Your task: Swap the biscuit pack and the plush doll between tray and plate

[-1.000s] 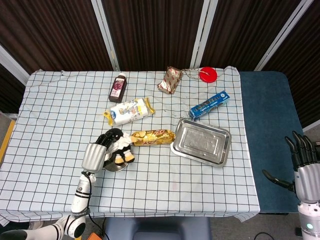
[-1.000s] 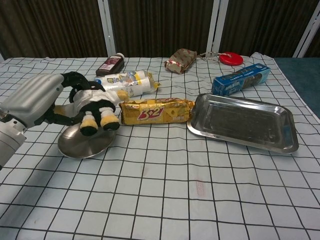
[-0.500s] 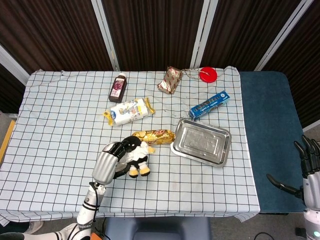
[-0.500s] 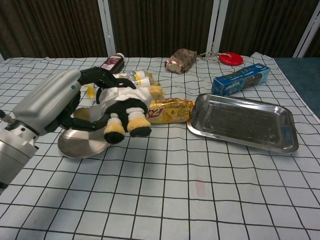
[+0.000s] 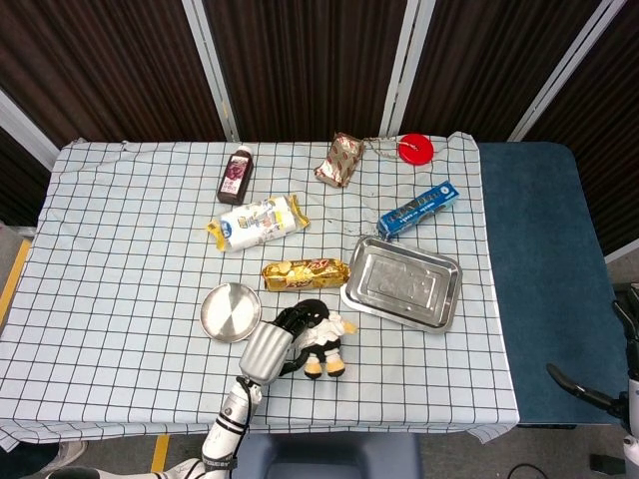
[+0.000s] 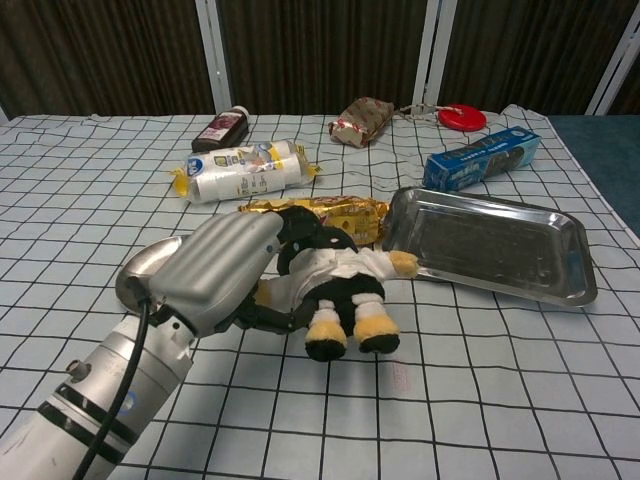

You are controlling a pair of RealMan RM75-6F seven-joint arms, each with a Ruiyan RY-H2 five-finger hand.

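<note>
Since a second ago, carried off the plate [image 5: 230, 311] and rightward toward the tray [image 5: 402, 283]: plush doll [image 5: 321, 339], clutched by the left hand [image 5: 272, 345], now above the checked worktop [image 5: 120, 249] between plate and tray, just in front of the biscuit pack [image 5: 305, 273]. Plate left bare. Doll's long axis roughly upright and tilted, yellow feet pointing down and toward the camera in the chest view. Biscuit pack lying lengthwise left of the tray, touching its rim. Right hand [image 5: 629, 329] barely visible at the frame edge, open and empty.
</note>
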